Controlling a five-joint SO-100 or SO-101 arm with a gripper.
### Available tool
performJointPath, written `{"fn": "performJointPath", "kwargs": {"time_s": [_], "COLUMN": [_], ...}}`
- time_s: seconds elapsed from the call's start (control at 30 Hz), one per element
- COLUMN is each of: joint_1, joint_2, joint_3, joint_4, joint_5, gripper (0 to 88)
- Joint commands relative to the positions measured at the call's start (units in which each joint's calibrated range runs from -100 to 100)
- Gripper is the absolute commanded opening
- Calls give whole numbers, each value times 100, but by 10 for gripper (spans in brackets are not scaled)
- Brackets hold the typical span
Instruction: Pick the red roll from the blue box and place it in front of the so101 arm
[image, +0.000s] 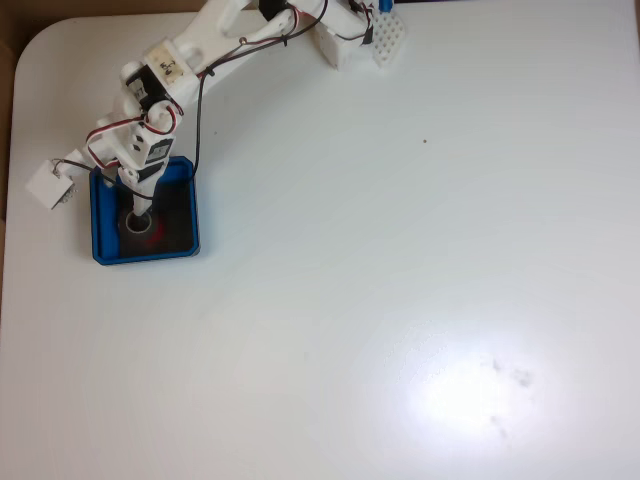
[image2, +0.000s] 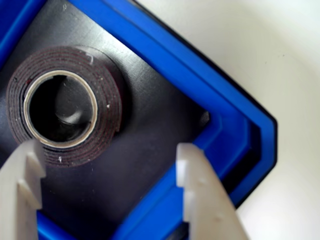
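The step in hand is the reach for the pick: the so101 arm (image: 185, 65) is bent down over the blue box (image: 105, 250), which sits near the left edge of the tabletop (image: 400, 250) in the fixed view, and the hand (image2: 107, 150) is lowered into it. The hand is released, with a wide gap between its two white fingers (image2: 197, 185), and it grips nothing. The red roll (image2: 107, 107) lies flat on the black floor of the box with its dark top face and pale hollow core turned up to the wrist camera. In the wrist view the roll is above the gap and toward the left finger, whose tip stands just beside its lower edge; the right finger is over the blue rim, near a corner of the box. So, as I judge it, the roll is not yet between the fingers.

The next move probably calls for a small shift so that the roll comes between the fingers, then a closing on its outer wall, and a lift high enough to pass the raised rim. The rim near the right finger could catch it.

The tabletop is white and smooth, with a bright glare patch and a few faint marks low on the right in the fixed view. The arm's white wrist camera shows just left of the box. A brown strip of the room shows beyond the left edge
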Motion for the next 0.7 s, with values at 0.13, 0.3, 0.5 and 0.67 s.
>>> {"fn": "performJointPath", "kwargs": {"time_s": [0.13, 0.3, 0.5, 0.67], "joint_1": [34, 24, 24, 24], "joint_2": [193, 269, 804, 979], "joint_3": [-389, -470, -1099, -1270], "joint_4": [-1, -9, -9, -9], "joint_5": [34, 34, 34, 43], "gripper": [247, 247, 247, 247]}}
